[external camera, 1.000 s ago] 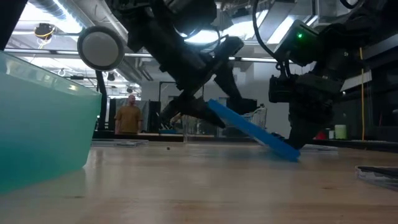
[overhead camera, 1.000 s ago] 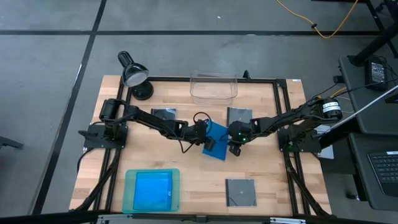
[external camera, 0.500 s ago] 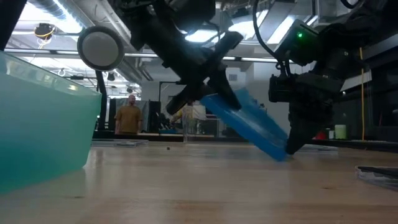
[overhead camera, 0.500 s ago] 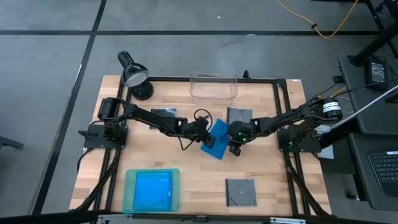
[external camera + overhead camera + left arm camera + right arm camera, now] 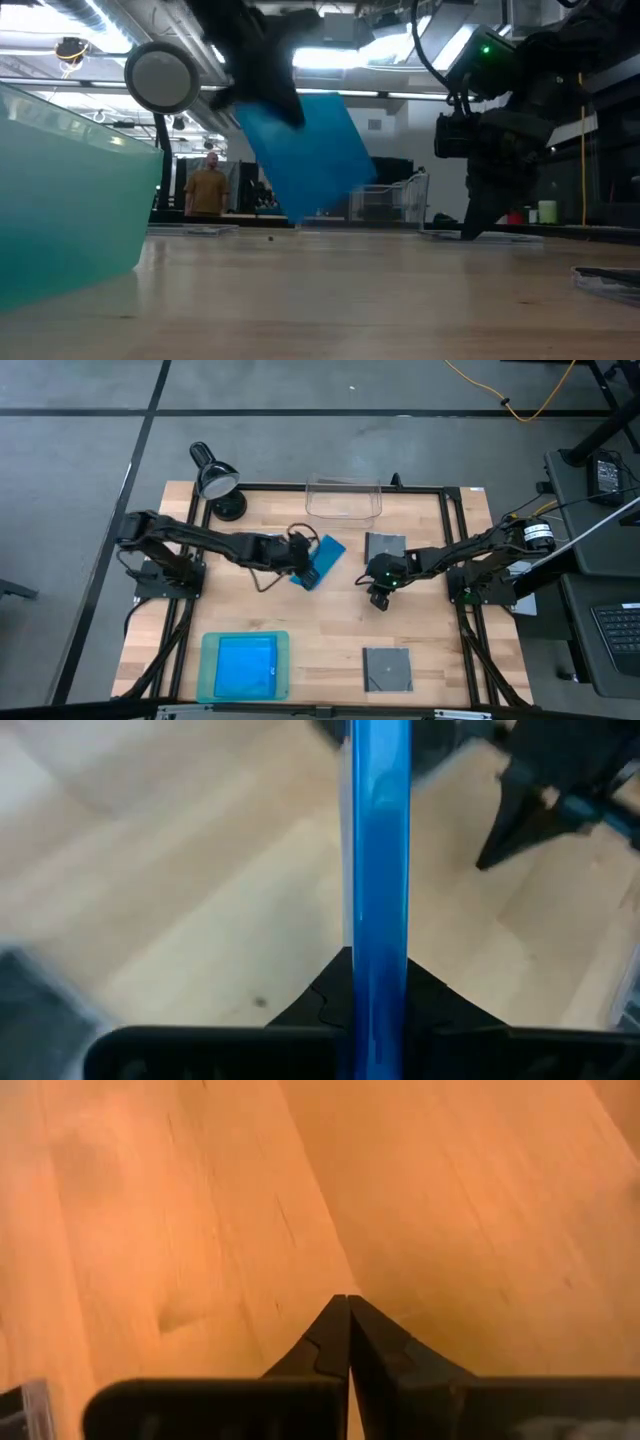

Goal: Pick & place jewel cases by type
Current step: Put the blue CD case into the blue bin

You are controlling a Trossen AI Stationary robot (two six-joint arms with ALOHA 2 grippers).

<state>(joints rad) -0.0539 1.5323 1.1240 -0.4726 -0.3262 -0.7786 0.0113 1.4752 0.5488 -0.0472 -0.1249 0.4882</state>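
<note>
My left gripper (image 5: 303, 563) is shut on a bright blue jewel case (image 5: 322, 556), held in the air left of the table's middle. In the low view the case (image 5: 305, 150) hangs tilted, clear of the wood. My right gripper (image 5: 378, 598) is shut with nothing in it and points down just right of the middle, its tips (image 5: 347, 1305) close over bare wood. Three dark grey square cases lie flat on the table, one at the far left, one at the far middle (image 5: 385, 546) and one at the near right (image 5: 387, 668). Another blue case (image 5: 246, 665) lies in the teal tray (image 5: 207, 682). My left gripper pinches the blue case between its two fingers at the case's left edge (image 5: 378, 960). The fingers (image 5: 440, 1005) come slanting down from the table's left, one on each flat face. The case is lifted clear of the table and tilted.
A clear plastic bin (image 5: 345, 501) stands at the far edge, and a black desk lamp (image 5: 216, 482) at the far left corner. The teal tray fills the near left. A person stands far off in the room behind (image 5: 208, 185).
My left gripper has drawn back toward the table's left and up with the blue case. The case leaned with its lower edge on the wood beside my right gripper; now it is lifted clear and turned steeper.
</note>
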